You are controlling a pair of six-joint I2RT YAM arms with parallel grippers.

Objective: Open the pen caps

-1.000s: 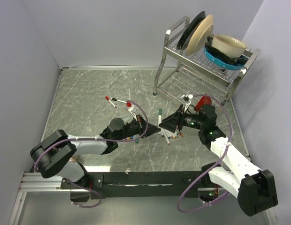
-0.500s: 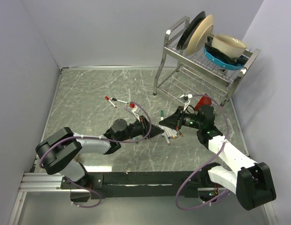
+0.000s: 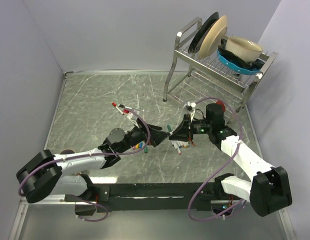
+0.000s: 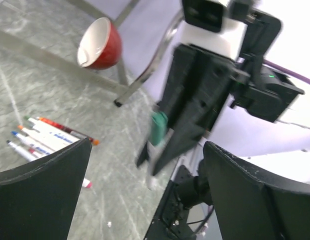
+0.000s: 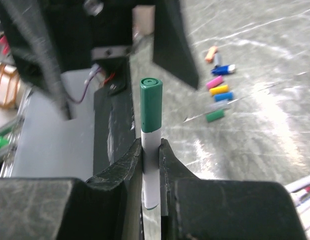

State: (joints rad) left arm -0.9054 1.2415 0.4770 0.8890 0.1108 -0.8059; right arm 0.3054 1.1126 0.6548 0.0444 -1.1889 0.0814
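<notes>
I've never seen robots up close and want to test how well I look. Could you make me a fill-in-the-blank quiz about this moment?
1. The right arm's fingers are closed on a white pen whose cap is ____.
2. The left arm's fingers are ____, with nothing between them.
3. The bowl near the rack leg is ____ outside and white inside.

Missing words: green; open; red.
</notes>
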